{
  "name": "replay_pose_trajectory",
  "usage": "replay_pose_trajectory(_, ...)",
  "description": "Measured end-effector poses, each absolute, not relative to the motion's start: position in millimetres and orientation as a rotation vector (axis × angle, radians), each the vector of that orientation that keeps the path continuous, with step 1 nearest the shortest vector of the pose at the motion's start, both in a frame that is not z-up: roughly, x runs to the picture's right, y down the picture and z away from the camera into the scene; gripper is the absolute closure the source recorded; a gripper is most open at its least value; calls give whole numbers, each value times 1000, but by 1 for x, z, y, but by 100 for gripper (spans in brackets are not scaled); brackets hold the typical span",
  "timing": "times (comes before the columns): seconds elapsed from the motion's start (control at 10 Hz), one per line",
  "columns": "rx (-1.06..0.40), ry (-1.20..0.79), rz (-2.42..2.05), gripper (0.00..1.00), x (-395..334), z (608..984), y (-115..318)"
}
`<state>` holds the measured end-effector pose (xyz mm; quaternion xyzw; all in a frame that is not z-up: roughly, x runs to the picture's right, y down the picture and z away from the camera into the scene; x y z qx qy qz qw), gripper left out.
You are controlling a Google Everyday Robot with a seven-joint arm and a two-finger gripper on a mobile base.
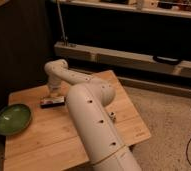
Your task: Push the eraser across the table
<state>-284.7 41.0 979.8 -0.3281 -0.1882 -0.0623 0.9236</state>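
The eraser [52, 103], a small dark block with a pale top, lies on the left half of the light wooden table [39, 142], toward its far side. My gripper [53, 94] points down right over the eraser, at or just above its top. Whether it touches the eraser cannot be made out. The white arm [91, 120] reaches in from the lower right and hides the middle of the table.
A green bowl [12, 119] sits at the table's left edge, a short way left of the eraser. A small dark object [112, 117] lies on the right side by the arm. Dark shelving [134, 55] runs behind the table.
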Motion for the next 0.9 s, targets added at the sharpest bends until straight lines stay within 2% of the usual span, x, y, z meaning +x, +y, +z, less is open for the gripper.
replay_pose_trajectory(0.1,-673,-386,-128,81,-285,980,41)
replay_pose_trajectory(0.3,-674,-386,-128,64,-285,980,41)
replay_pose_trajectory(0.4,-674,-386,-128,59,-285,980,41)
replay_pose_trajectory(0.9,-675,-385,-128,58,-284,979,41)
